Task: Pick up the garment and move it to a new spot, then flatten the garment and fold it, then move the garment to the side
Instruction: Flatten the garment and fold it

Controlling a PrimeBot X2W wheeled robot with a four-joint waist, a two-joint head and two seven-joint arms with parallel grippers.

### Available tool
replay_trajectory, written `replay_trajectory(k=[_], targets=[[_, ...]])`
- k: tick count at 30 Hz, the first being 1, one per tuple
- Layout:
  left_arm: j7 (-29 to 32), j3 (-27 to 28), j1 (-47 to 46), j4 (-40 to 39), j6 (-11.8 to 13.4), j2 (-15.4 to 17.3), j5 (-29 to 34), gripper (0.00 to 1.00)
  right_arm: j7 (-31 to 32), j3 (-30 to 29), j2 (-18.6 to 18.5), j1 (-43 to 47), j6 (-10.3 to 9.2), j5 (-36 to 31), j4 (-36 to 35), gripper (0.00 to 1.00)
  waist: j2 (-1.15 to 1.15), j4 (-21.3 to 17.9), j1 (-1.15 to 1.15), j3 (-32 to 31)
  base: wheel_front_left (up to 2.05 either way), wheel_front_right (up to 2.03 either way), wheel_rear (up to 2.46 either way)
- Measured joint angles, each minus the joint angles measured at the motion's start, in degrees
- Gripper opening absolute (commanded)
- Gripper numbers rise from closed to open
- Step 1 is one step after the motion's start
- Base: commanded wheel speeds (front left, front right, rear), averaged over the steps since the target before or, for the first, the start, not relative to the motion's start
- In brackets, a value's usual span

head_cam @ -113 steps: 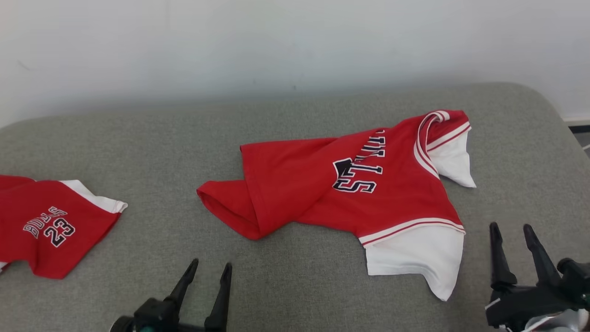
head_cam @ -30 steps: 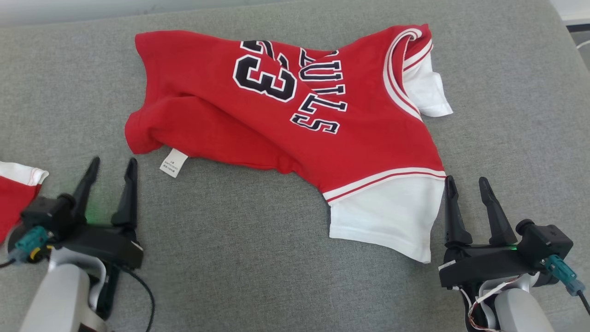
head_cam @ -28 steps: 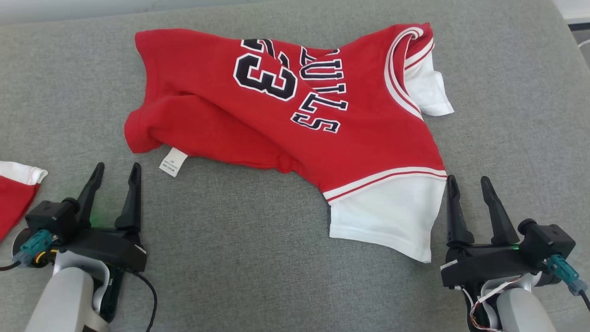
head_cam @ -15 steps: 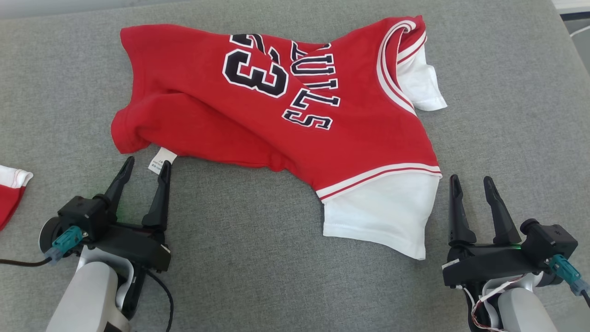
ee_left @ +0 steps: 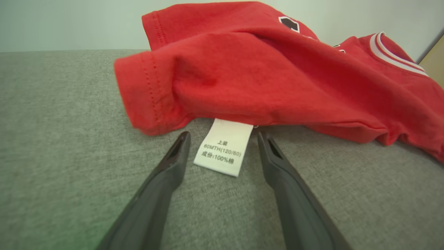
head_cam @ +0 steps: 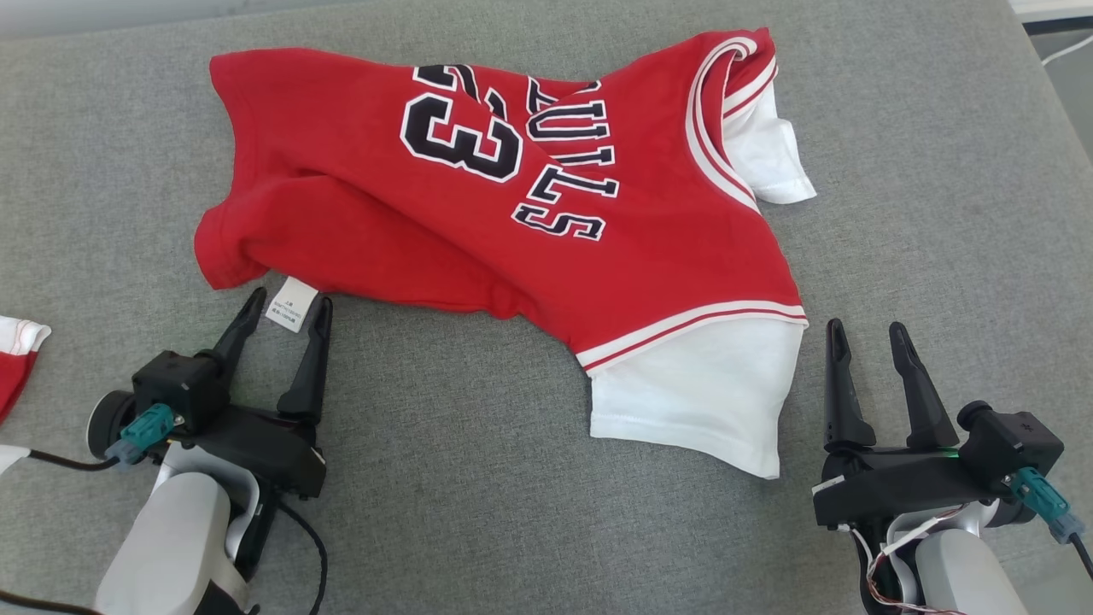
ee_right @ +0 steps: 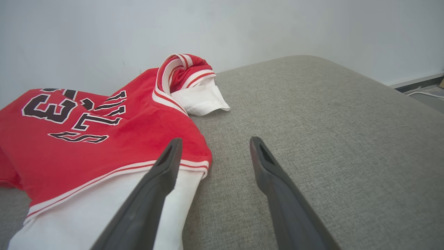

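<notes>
The garment [head_cam: 478,213] is a red jersey with white sleeves and black lettering, lying rumpled on the grey cushion [head_cam: 478,478]. Its white care label [head_cam: 291,303] sticks out at the lower left hem. My left gripper [head_cam: 289,307] is open, its fingertips on either side of that label [ee_left: 223,147], just short of the red hem [ee_left: 152,100]. My right gripper [head_cam: 862,333] is open beside the near white sleeve [head_cam: 709,393]. In the right wrist view its left finger [ee_right: 159,177] lies over the sleeve's edge [ee_right: 180,205], with the gripper [ee_right: 215,144] empty.
A second red and white garment [head_cam: 17,359] pokes in at the cushion's left edge. A pale wall [ee_right: 222,27] rises behind the cushion. The cushion's right edge [head_cam: 1050,111] drops to a floor with a cable.
My left gripper has moved forward and to the right, up to the care label. The head camera has shifted a little. The right gripper has stayed by the white sleeve.
</notes>
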Motion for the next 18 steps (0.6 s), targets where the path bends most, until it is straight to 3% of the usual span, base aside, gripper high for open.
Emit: replay_trajectory(k=[2, 4, 18], targets=[[0.0, -0.47, -0.18, 0.36, 0.01, 0.07, 0.22, 0.35, 0.0, -0.02, 0.13, 0.0, 0.0, -0.05, -0.01, 1.0, 0.0, 0.0, 0.0, 0.0, 0.0, 0.0, 0.0], [0.0, -0.63, -0.22, 0.37, 0.01, 0.08, 0.22, 0.0, 0.01, -0.08, 0.21, 0.0, 0.0, -0.13, -0.01, 1.0, 0.01, 0.03, 0.01, -0.04, 0.0, 0.0, 0.0], [0.12, -1.0, 2.68, -1.86, -0.21, -1.45, 2.79, 0.0, 0.0, -0.16, 0.54, 0.52, 0.0, -0.22, 0.93, 1.0, 0.03, 1.09, 0.03, -2.8, 0.0, 0.0, 0.0]])
